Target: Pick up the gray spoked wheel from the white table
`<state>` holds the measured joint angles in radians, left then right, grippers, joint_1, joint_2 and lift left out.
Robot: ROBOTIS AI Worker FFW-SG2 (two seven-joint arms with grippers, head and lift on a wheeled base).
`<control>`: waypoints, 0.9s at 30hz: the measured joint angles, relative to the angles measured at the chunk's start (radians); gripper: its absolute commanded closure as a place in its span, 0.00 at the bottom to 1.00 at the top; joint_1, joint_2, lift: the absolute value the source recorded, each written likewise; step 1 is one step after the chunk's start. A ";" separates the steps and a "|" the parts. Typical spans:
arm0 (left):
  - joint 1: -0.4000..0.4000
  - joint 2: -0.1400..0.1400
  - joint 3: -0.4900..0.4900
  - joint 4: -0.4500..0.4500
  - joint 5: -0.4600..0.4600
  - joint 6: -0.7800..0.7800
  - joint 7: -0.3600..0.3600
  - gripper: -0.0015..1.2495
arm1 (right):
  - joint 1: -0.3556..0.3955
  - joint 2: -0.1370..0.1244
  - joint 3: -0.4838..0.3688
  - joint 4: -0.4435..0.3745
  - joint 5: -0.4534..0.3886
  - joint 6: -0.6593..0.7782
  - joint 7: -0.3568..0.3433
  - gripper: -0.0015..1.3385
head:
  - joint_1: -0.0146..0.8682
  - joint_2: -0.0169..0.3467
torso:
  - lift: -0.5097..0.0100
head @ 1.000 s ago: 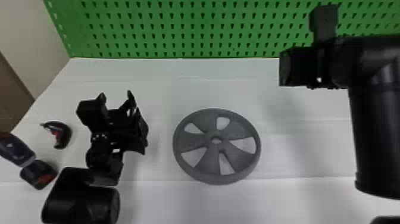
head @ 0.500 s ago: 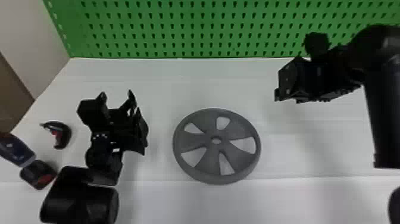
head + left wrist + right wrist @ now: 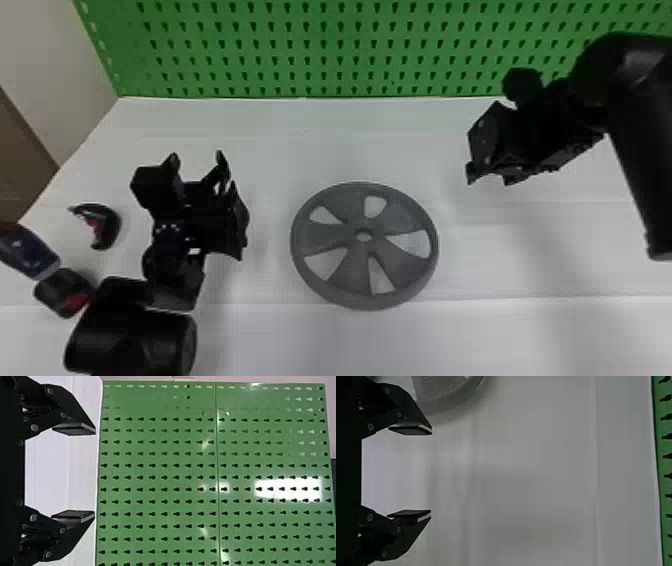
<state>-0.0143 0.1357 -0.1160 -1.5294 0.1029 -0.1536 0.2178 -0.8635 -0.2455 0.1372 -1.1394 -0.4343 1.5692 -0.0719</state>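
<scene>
In the head view the gray spoked wheel [image 3: 350, 260] lies flat on the white table [image 3: 500, 260], near the middle. My left gripper [image 3: 200, 162] is to the left of the wheel, apart from it. Off to the wheel's right and farther back, my right gripper [image 3: 487, 175] is held above the table. The left wrist view has the left gripper [image 3: 95, 473] open with nothing between its fingers. In the right wrist view the right gripper [image 3: 431, 473] also stands open, and part of the wheel's rim [image 3: 451, 401] appears beyond one finger.
A green pegboard [image 3: 320, 50] rises along the table's back edge. At the left lie a small black-and-red tool [image 3: 107, 225], a dark blue tool [image 3: 30, 252] and a black-and-red block [image 3: 65, 292], close to the left arm.
The right arm has swung: its gripper has come down and toward the front, now tilted toward the table. The left arm and the wheel have kept their places.
</scene>
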 measured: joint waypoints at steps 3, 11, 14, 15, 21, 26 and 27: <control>-0.002 0.004 -0.004 0.000 0.001 0.000 0.000 0.40 | -0.022 -0.016 0.039 0.055 -0.032 0.000 0.000 0.39 | 0.89 0.17 | 0.79; -0.005 0.009 -0.011 0.000 0.001 0.000 0.000 0.40 | -0.071 -0.050 0.113 0.176 -0.130 0.000 0.000 0.39 | 0.89 0.17 | 0.79; -0.007 0.011 -0.013 0.000 0.001 0.000 0.000 0.40 | -0.088 -0.065 0.146 0.217 -0.193 0.000 0.000 0.39 | 0.89 0.17 | 0.79; -0.007 0.011 -0.013 0.000 0.001 0.000 0.000 0.40 | -0.094 -0.070 0.159 0.228 -0.212 0.000 0.000 0.39 | 0.89 0.17 | 0.79; -0.007 0.015 -0.016 0.000 0.001 0.000 0.000 0.40 | -0.131 -0.093 0.269 0.280 -0.299 0.000 0.000 0.39 | 0.89 0.17 | 0.79; -0.007 0.017 -0.017 0.000 0.003 0.000 0.000 0.40 | -0.144 -0.097 0.308 0.296 -0.315 0.000 0.000 0.39 | 0.89 0.17 | 0.79; -0.007 0.017 -0.017 0.000 0.004 0.000 0.000 0.40 | -0.144 -0.098 0.311 0.297 -0.317 0.000 0.000 0.39 | 0.89 0.17 | 0.79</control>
<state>-0.0215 0.1531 -0.1327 -1.5294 0.1067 -0.1534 0.2178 -1.0076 -0.3432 0.4483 -0.8422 -0.7514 1.5693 -0.0720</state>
